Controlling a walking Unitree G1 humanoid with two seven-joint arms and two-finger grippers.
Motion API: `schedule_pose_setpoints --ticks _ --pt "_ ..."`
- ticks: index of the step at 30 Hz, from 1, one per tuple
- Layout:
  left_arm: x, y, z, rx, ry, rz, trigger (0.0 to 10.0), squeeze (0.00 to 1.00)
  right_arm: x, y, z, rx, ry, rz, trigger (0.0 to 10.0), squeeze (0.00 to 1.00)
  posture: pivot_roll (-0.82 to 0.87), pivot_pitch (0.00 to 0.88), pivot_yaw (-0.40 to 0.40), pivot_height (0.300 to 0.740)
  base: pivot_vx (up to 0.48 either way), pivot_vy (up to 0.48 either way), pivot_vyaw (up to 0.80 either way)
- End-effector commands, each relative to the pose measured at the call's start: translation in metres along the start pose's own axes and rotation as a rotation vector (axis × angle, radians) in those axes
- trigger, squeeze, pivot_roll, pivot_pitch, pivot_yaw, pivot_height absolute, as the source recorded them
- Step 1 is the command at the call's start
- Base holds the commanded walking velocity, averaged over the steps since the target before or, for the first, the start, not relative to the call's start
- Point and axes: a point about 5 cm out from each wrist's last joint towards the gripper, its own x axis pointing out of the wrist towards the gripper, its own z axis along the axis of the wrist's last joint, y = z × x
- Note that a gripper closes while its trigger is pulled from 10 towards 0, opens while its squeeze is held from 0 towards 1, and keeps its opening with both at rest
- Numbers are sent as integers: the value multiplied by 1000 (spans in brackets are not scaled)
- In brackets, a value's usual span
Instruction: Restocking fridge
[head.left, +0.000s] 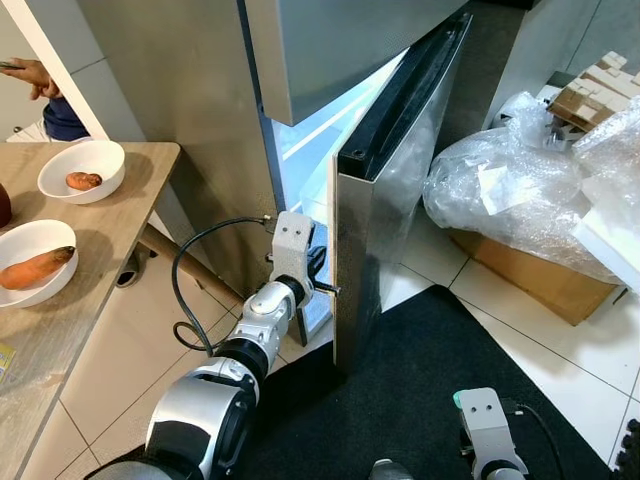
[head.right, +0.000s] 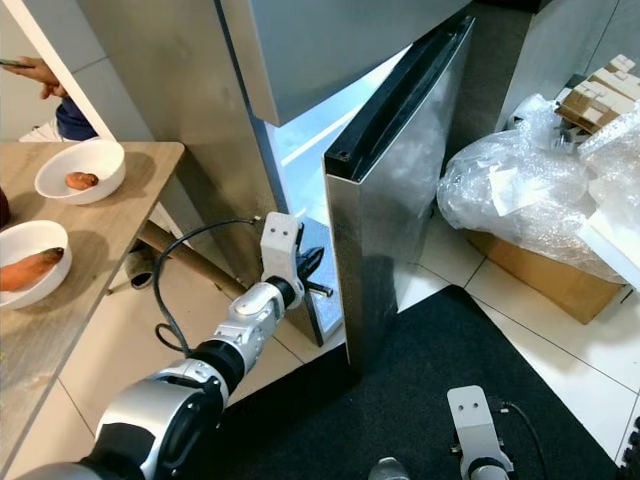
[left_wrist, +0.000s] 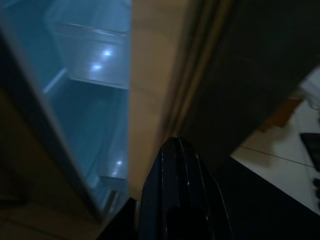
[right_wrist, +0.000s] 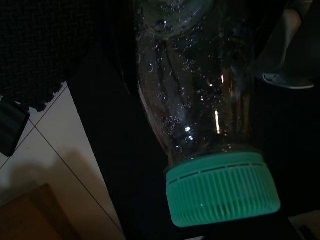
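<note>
fridge door (head.left: 385, 220) ajar, narrow lit gap, left tool (head.left: 322, 272) at edge

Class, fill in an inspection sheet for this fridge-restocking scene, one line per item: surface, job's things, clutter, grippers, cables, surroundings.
Surface: pale wooden table holding two white bowls, each with an orange vegetable.
Job's things: steel fridge door ajar, interior lit; clear bottle with green ribbed cap.
Clutter: crumpled clear plastic wrap over a cardboard box.
Grippers: left gripper at the door's edge; right gripper holds the bottle.
Cables: black cable looping from the left wrist.
Surroundings: white tiled floor, black mat, a person's hand.
</note>
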Motion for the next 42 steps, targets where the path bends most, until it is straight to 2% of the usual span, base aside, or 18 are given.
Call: schedule_pose_setpoints --ticks 1,4,5,7,12,16,19,24,25,26,28,30,31,32,34,37,38,42 --pt "10 -41 -8 -60 14 -105 10000 0 -3 2 -5 12 8 5 10000 0 -234 199 100 740 0 0 0" --pt "11 -57 -11 -59 18 -212 10000 0 -3 1 -5 9 7 6 10000 0 -238 201 98 740 0 0 0" --pt "11 -57 -11 -59 18 -212 10000 0 -3 1 -5 9 7 6 10000 0 -238 201 98 740 0 0 0" --pt "13 -73 -11 -68 21 -312 10000 0 -3 1 -5 7 5 9 10000 0 -239 202 96 740 0 0 0" --pt "13 -86 -12 -64 25 -399 10000 0 -3 1 -5 6 3 14 10000 0 -239 201 95 740 0 0 0" --pt "10 -109 -17 -36 50 -573 10000 0 -4 2 -5 5 0 22 10000 0 -240 198 96 740 0 0 0" --pt "8 -116 -20 -26 61 -625 10000 0 -4 2 -5 5 0 24 10000 0 -240 198 96 740 0 0 0" --pt "1 -129 -33 47 110 -727 10000 0 -4 3 -7 2 6 29 10000 0 -242 195 99 740 0 0 0" --pt "-3 -128 -41 102 143 -740 10000 0 -5 3 -7 0 6 31 10000 0 -244 197 102 740 0 0 0" --pt "-4 -119 -46 150 170 -686 10000 0 -5 3 -7 1 6 30 10000 0 -244 198 103 740 0 0 0" --pt "-5 -112 -49 183 188 -646 10000 0 -5 3 -8 1 6 30 10000 0 -244 198 103 740 0 0 0" --pt "-7 -74 -53 252 225 -449 10000 0 -6 3 -9 1 7 27 10000 0 -238 203 105 740 0 0 0" --pt "-7 -74 -53 252 225 -449 10000 0 -6 3 -9 1 7 27 10000 0 -238 203 105 740 0 0 0" --pt "-8 -59 -52 270 232 -376 10000 0 -6 3 -10 2 7 26 10000 0 -238 203 105 740 0 0 0" --pt "-10 -19 -40 254 198 -140 10000 0 -7 3 -10 1 10 24 10000 0 -223 208 102 740 0 0 0" --pt "-15 20 -23 214 156 63 10000 0 -6 4 -10 -4 10 31 10000 0 -213 207 93 740 0 0 0" --pt "-17 29 -17 211 146 104 10000 0 -6 5 -8 -7 7 37 10000 0 -211 207 92 740 0 0 0" --pt "-18 41 -8 221 126 157 10000 0 -3 7 -4 -11 -1 44 10000 0 -208 205 89 740 0 0 0"
